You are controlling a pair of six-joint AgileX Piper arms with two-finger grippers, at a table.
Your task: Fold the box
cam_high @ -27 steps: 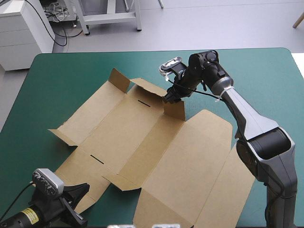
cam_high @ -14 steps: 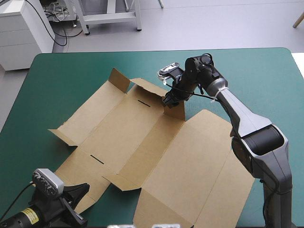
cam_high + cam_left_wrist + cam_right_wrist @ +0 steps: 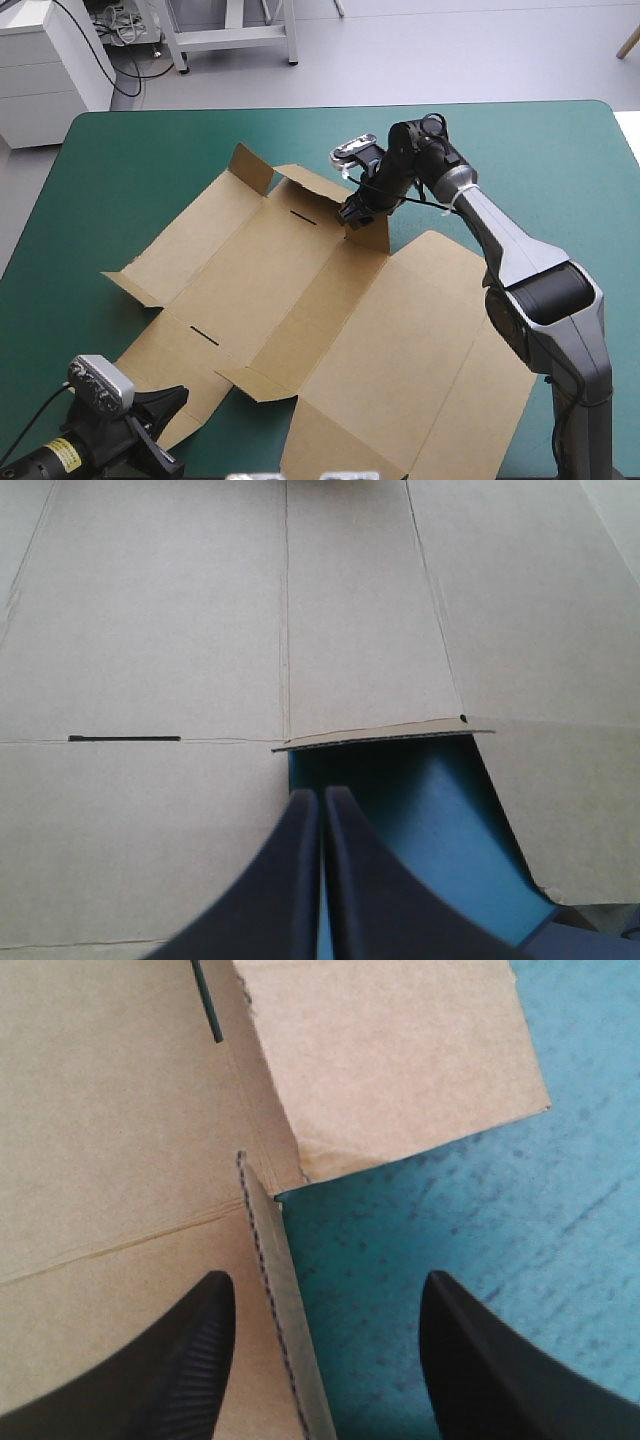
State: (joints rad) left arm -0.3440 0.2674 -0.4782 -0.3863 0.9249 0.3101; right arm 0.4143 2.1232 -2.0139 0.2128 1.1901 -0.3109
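Observation:
The brown box (image 3: 330,300) lies as a flat cut sheet across the middle of the table. A small flap (image 3: 370,233) stands raised at its far side, and another flap (image 3: 252,168) stands at the far left corner. My right gripper (image 3: 352,213) hovers at the first flap. In the right wrist view this gripper (image 3: 325,1290) is open, with the flap's upright edge (image 3: 280,1320) between its fingers. My left gripper (image 3: 172,402) hovers at the sheet's near left corner. In the left wrist view it (image 3: 322,798) is shut and points at a notch in the board (image 3: 160,630).
Bare teal-green cover (image 3: 560,170) stretches to the right of the sheet and along the far edge (image 3: 150,150). Two thin slots (image 3: 303,217) are cut in the board's panels. The sheet's near corner reaches the table's front edge.
My right gripper has moved slightly down, closer over the raised flap. The sheet and my left arm have not moved.

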